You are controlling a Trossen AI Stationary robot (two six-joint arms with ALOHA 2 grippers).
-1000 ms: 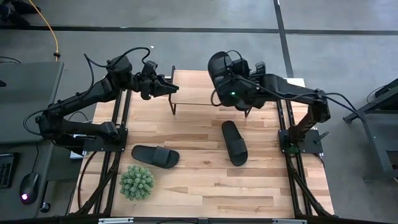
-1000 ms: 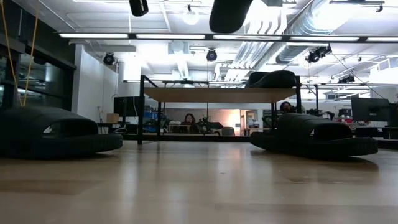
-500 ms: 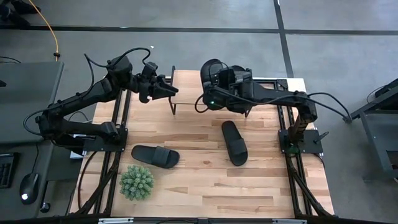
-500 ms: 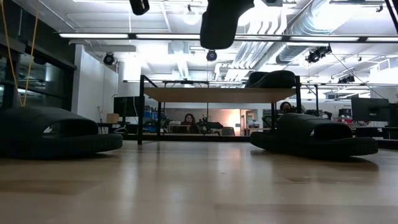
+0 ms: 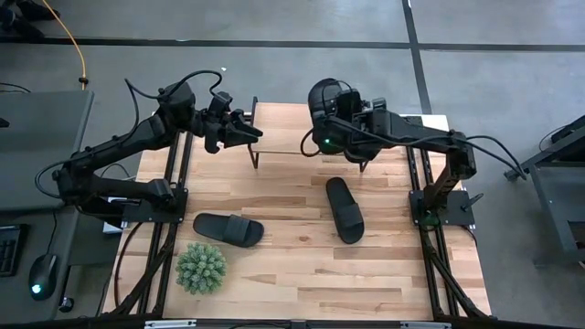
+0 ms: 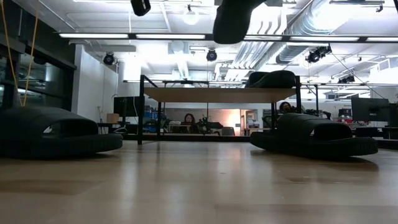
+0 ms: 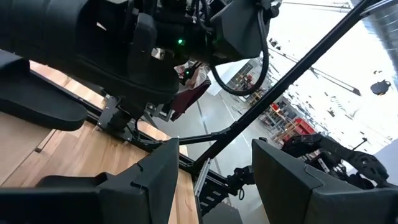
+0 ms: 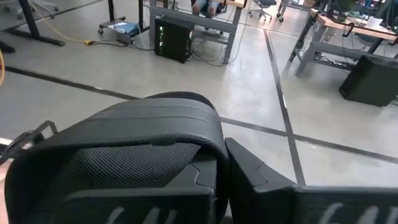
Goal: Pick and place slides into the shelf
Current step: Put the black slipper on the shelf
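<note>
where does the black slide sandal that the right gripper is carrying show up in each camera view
High view: the carried black slide sandal hangs over the small wood-topped shelf, top centre.
Low view: its dark end dips in at the top edge, above the shelf.
Left wrist view: I cannot pick it out among the dark arm parts.
Right wrist view: its strap fills the lower foreground.
Shared landmark: the shelf.

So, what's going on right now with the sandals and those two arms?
Right gripper shut on a sandal, held above the shelf. Left gripper at the shelf's left end, jaws apart, empty. One sandal on the shelf, two on the table.
</note>
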